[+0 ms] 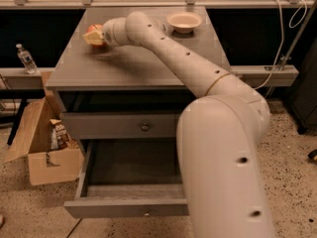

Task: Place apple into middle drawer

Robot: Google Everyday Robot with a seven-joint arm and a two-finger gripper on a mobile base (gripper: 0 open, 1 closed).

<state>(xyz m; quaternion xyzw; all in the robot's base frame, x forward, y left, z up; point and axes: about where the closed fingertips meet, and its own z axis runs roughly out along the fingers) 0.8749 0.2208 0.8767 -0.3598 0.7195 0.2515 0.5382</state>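
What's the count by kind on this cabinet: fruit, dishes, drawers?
apple: 1, at the gripper, back left of the cabinet top
bowl: 1
drawers: 2, upper drawer partly open, middle drawer open
Total: 4
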